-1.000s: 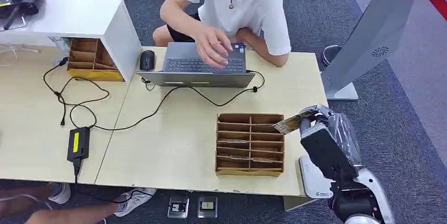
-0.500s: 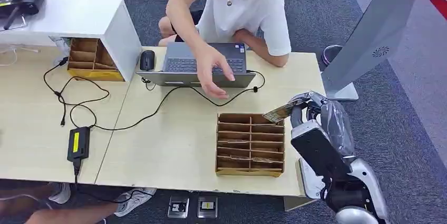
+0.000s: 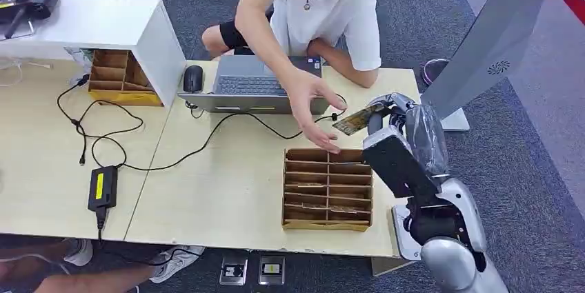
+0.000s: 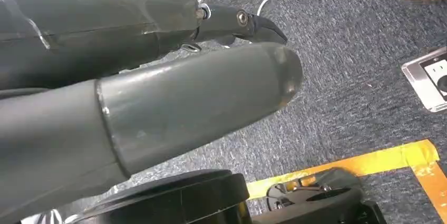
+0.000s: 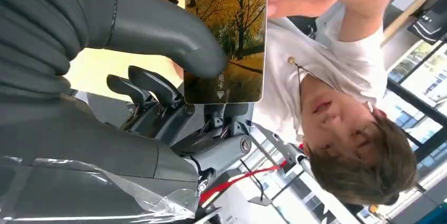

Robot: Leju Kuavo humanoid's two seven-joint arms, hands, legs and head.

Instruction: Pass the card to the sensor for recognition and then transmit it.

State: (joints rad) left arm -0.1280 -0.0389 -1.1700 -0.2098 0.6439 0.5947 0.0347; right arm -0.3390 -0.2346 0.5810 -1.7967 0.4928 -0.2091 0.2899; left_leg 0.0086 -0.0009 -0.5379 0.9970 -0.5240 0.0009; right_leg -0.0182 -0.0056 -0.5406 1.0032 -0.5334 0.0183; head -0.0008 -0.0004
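Note:
My right hand (image 3: 390,112) is raised over the table's far right part, beyond the cardboard divider box (image 3: 327,187). It pinches a card (image 3: 350,120) printed with yellow autumn trees, and the card sticks out towards the person. In the right wrist view the thumb (image 5: 158,28) presses on the card (image 5: 227,29) with darker fingers behind it. The person's hand (image 3: 310,105) reaches in with spread fingers, just short of the card's free end. Down by the floor hangs my left hand (image 4: 174,76), straight-fingered and holding nothing.
A laptop (image 3: 263,87) and mouse (image 3: 193,78) sit at the far edge in front of the person. Cables and a black power brick (image 3: 102,188) lie at left. A grey slanted kiosk (image 3: 486,45) stands right of the table. A white flat device (image 3: 408,236) lies at the near right corner.
My right hand has carried the card up and away from the divider box towards the person. The person's hand left the laptop keyboard and came across to the card.

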